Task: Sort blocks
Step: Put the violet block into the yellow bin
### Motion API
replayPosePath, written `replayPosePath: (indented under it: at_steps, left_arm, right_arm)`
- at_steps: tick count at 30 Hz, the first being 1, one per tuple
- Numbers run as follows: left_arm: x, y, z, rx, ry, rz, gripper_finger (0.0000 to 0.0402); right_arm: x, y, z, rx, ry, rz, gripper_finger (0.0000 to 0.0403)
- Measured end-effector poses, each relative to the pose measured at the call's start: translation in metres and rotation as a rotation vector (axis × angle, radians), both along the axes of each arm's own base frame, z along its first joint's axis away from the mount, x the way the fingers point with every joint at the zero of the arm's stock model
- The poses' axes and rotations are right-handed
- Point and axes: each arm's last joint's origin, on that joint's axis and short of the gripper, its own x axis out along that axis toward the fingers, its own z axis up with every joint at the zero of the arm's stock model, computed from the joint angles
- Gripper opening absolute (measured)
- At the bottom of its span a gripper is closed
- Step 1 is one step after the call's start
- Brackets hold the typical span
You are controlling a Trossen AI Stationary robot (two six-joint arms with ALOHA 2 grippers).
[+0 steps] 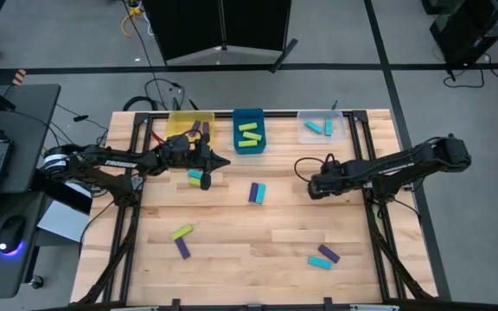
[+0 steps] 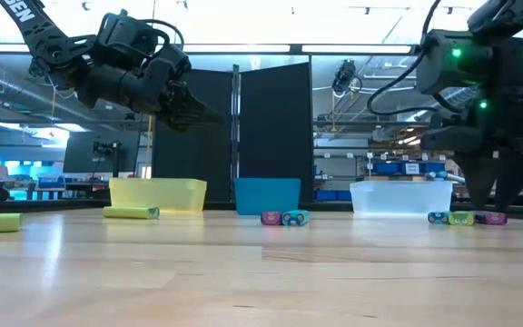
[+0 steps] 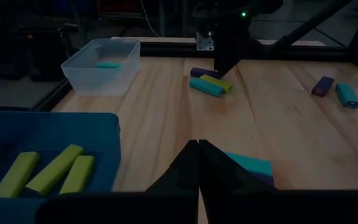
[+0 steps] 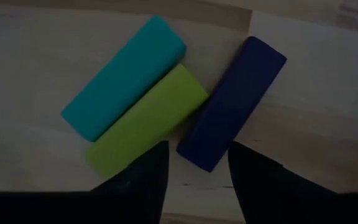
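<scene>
Blocks (image 4: 232,106), small rounded bars, purple, lime, cyan

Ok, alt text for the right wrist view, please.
Three blocks lie tight together on the wooden table: cyan block, lime block and purple block. The open right gripper points at the purple block's near end.

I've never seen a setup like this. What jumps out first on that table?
Three bins line the table's far edge: a yellow bin, a blue bin holding lime blocks, and a clear bin holding cyan ones. The right gripper, open, hangs over a tight cluster of one cyan block, one lime block and one purple block. The left gripper is shut near the yellow bin; more blocks lie scattered across the wood.
</scene>
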Motion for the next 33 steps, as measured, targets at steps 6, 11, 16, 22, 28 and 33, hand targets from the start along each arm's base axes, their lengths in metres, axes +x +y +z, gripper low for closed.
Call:
replayPosePath:
  at_steps: [6, 11, 16, 22, 28, 33]
  left_arm:
    - [0.0, 0.0, 0.0, 0.0, 0.0, 0.0, 0.001]
    - [0.0, 0.0, 0.0, -0.001, 0.0, 0.0, 0.001]
    - [0.0, 0.0, 0.0, -0.001, 0.001, 0.0, 0.001]
    - [0.0, 0.0, 0.0, -0.054, -0.004, 0.013, 0.001]
    - [0.0, 0.0, 0.0, -0.147, -0.012, 0.037, 0.001]
    - [0.0, 0.001, 0.0, -0.264, -0.022, 0.069, 0.001]
  right_arm:
    - [0.002, -0.003, -0.007, -0.002, 0.048, -0.01, 0.0178]
    - [0.003, -0.006, -0.013, -0.003, 0.094, -0.012, 0.0179]
    - [0.004, -0.008, -0.017, -0.012, 0.126, 0.01, 0.0173]
    - [0.005, -0.009, -0.018, -0.019, 0.134, 0.054, 0.0145]
    - [0.003, -0.007, -0.017, -0.023, 0.155, 0.145, 0.0108]
    - [-0.002, -0.001, -0.011, -0.008, 0.163, 0.209, 0.0108]
